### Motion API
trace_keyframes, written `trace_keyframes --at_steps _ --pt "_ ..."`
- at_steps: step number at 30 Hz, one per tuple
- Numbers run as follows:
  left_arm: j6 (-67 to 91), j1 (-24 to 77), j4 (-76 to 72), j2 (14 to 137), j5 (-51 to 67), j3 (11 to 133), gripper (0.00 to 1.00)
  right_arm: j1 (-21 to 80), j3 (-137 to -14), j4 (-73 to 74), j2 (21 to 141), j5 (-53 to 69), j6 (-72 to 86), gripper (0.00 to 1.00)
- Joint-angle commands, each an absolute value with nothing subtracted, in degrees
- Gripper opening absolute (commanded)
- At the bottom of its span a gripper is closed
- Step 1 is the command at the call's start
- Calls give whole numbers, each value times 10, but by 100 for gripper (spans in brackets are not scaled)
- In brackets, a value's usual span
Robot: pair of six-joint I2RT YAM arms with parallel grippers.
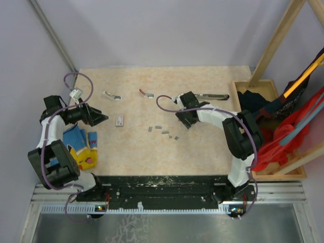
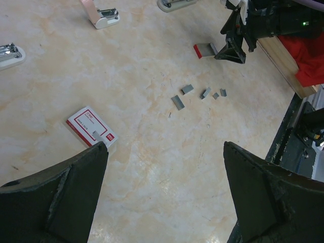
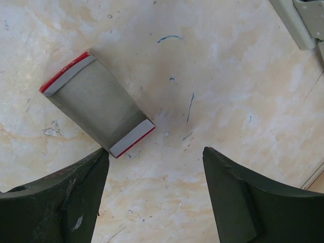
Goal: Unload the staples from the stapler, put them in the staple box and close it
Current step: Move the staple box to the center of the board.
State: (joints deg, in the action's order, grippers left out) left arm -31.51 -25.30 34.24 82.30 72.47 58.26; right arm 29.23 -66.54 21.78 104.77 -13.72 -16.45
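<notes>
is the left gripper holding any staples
No, the left gripper is open and empty; the staples lie loose on the table ahead of it.

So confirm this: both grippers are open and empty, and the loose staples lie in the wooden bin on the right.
Not right. The staples lie on the table, between the two arms, not in the wooden bin; the top view shows it. The left gripper and right gripper are indeed open and empty, as their wrist views show.
</notes>
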Motion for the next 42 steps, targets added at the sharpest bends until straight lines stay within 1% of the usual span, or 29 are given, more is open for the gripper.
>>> trace_keyframes --at_steps 1,11,18,27,36,42 --pt "-318 -258 336 829 741 581 100 286 -695 200 1071 -168 -174 75" --pt "-320 -259 340 827 740 581 100 284 -726 212 1082 -155 -174 75" --pt "-321 -260 340 830 743 582 100 284 -746 254 1033 -105 -157 76" --pt "-325 -262 343 827 745 581 100 285 -730 243 1049 -98 -157 76" --pt "-327 -265 346 828 749 582 100 288 -726 235 1068 -86 -152 81" --pt "-330 -265 350 833 752 584 100 299 -738 229 1085 -99 -152 83"
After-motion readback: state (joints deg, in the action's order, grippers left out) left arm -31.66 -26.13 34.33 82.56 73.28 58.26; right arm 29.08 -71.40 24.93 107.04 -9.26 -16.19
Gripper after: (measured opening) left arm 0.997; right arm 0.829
